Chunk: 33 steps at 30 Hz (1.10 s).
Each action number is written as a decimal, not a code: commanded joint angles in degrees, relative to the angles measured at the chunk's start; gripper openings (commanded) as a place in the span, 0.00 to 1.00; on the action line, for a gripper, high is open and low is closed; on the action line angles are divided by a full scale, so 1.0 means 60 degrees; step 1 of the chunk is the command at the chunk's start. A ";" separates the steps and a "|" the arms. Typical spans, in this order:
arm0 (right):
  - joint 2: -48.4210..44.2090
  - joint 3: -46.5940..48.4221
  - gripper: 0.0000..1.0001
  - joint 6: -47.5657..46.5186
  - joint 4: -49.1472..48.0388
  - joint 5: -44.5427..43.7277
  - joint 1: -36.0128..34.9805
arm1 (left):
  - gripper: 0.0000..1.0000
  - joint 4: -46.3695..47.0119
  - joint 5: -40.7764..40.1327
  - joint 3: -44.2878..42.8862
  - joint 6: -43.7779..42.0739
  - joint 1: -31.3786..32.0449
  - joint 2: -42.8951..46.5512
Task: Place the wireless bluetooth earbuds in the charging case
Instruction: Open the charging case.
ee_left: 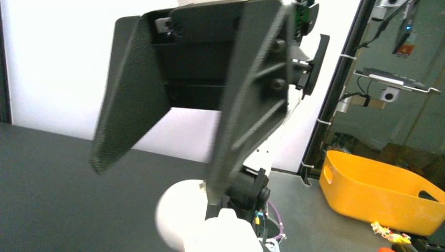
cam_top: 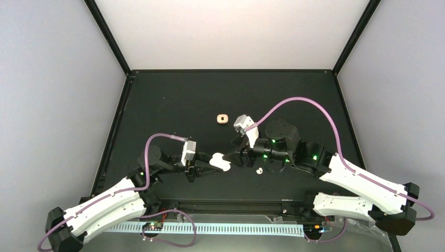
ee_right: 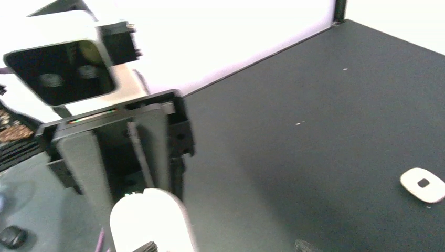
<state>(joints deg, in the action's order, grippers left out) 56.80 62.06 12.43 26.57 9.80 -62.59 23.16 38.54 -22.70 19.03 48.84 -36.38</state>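
Earbud [cam_top: 258,170] lies near right pincer [cam_top: 236,153], spread unclear; left pincer [cam_top: 210,164] clamped on case [cam_top: 221,161].

Black table [cam_top: 173,100], pale grey walls [cam_top: 52,105], orange bin [ee_left: 378,194].

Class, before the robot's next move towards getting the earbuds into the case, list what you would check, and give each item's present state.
1. Case gripped by the left end effector: ok.
2. Case lid open: cannot tell.
3. Right end effector open, ready to pick: ok.
4. An earbud in sight on the table: ok, beside the right arm.
5. Other earbuds located: not ok, only one is visible.
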 commanded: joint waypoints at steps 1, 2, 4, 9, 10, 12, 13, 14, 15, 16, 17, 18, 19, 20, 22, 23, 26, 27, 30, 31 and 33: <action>-0.0145 -0.0039 0.67 0.0113 0.0012 -0.1009 0.0104 | 0.01 0.0333 0.0428 -0.0436 -0.0154 0.0078 0.0265; -0.0160 -0.0045 0.67 0.0138 -0.0013 -0.0942 0.0104 | 0.02 0.0332 0.0407 -0.0436 -0.0154 0.0080 0.0265; -0.0166 -0.0034 0.67 0.0141 -0.0067 -0.0756 0.0110 | 0.02 0.0334 0.0364 -0.0436 -0.0153 0.0078 0.0266; -0.0240 -0.0035 0.68 0.0156 -0.0154 -0.0417 0.0101 | 0.01 0.0261 0.0157 -0.0436 -0.0179 0.0083 0.0319; -0.0262 -0.0056 0.68 0.0139 -0.0195 -0.0319 0.0104 | 0.01 0.0246 0.0111 -0.0436 -0.0182 0.0078 0.0313; -0.0315 -0.0069 0.70 0.0130 -0.0311 -0.0054 0.0105 | 0.02 0.0182 0.0013 -0.0436 -0.0205 0.0089 0.0314; -0.0335 -0.0073 0.71 0.0123 -0.0356 0.0054 0.0108 | 0.01 0.0176 -0.0040 -0.0436 -0.0198 0.0079 0.0308; -0.0348 -0.0075 0.72 0.0126 -0.0379 0.0112 0.0114 | 0.01 0.0145 -0.0115 -0.0436 -0.0199 0.0080 0.0312; -0.0348 -0.0068 0.72 0.0113 -0.0377 0.0155 0.0105 | 0.01 0.0129 -0.0164 -0.0436 -0.0198 0.0085 0.0318; -0.0352 -0.0049 0.72 0.0112 -0.0371 0.0185 0.0104 | 0.01 0.0125 -0.0202 -0.0436 -0.0196 0.0081 0.0317; -0.0334 -0.0035 0.72 0.0092 -0.0358 0.0216 0.0104 | 0.02 0.0125 -0.0250 -0.0436 -0.0197 0.0078 0.0321; -0.0319 -0.0032 0.72 0.0084 -0.0356 0.0236 0.0104 | 0.01 0.0125 -0.0280 -0.0436 -0.0197 0.0089 0.0318; -0.0312 -0.0028 0.73 0.0083 -0.0339 0.0253 0.0115 | 0.02 0.0125 -0.0278 -0.0436 -0.0201 0.0087 0.0312; -0.0303 -0.0024 0.73 0.0071 -0.0328 0.0267 0.0102 | 0.02 0.0125 -0.0302 -0.0439 -0.0198 0.0079 0.0318; -0.0284 -0.0041 0.73 0.0068 -0.0316 0.0291 0.0112 | 0.01 0.0117 -0.0324 -0.0436 -0.0194 0.0086 0.0316; -0.0261 -0.0042 0.73 0.0047 -0.0312 0.0326 0.0105 | 0.02 0.0120 -0.0344 -0.0436 -0.0197 0.0079 0.0330; -0.0189 -0.0026 0.72 0.0008 -0.0299 0.0529 0.0104 | 0.02 0.0125 -0.0374 -0.0436 -0.0185 0.0078 0.0339; -0.0149 -0.0027 0.72 0.0016 -0.0288 0.0570 0.0104 | 0.01 0.0125 -0.0374 -0.0436 -0.0183 0.0087 0.0340; -0.0272 -0.0076 0.71 0.0088 -0.0396 0.0458 0.0104 | 0.01 0.0097 -0.0445 -0.0436 -0.0185 0.0085 0.0381; -0.0456 -0.0099 0.72 0.0120 -0.0443 0.0250 0.0111 | 0.02 0.0065 -0.0487 -0.0425 -0.0208 0.0079 0.0391; -0.0809 -0.0202 0.73 0.0149 -0.0515 -0.0341 0.0135 | 0.02 -0.0029 -0.0612 -0.0396 -0.0239 0.0078 0.0461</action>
<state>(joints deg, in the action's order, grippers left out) 55.35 61.89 12.97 25.52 11.86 -62.22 23.20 36.34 -23.00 18.59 48.88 -34.89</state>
